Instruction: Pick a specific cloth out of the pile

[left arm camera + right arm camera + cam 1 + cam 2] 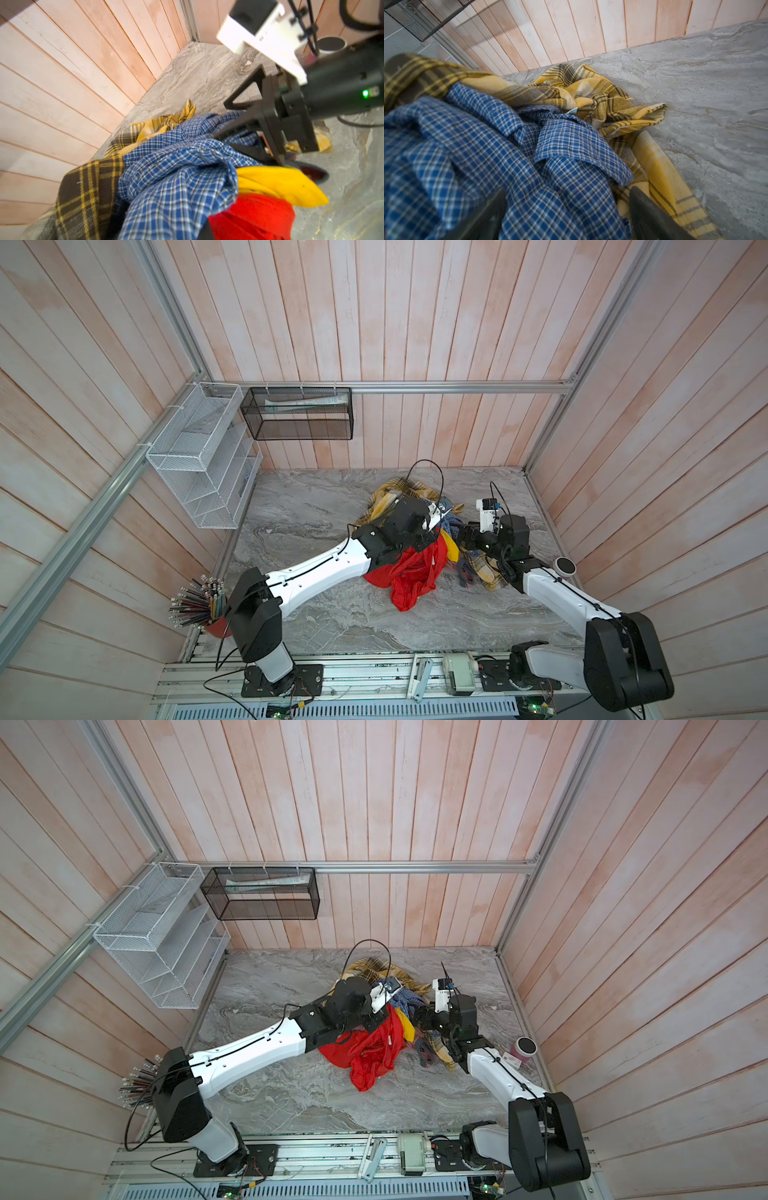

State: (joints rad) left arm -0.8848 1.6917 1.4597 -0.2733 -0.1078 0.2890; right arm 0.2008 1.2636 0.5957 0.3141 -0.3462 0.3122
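The cloth (411, 576) (370, 1052) is plain bright red. It lies in a bunch on the marble table at the near side of the pile (399, 493). My left gripper is at the blue checked shirt. In the left wrist view its jaws are hidden under the blue checked shirt (172, 166), with the red cloth (253, 216) beside a plain yellow piece (280, 185). My right gripper (457, 537) (566, 218) stands open at the right of the pile. Its fingers (650, 216) straddle a fold of the blue shirt (488, 155) over yellow plaid (612, 99).
A red cup of pencils (216, 614) stands at the near left table corner. A white mesh rack (199, 472) and a black mesh basket (299, 414) hang on the walls. A round-lidded pink cup (524, 1048) sits by the right wall. A small dark piece (465, 574) lies near the right arm.
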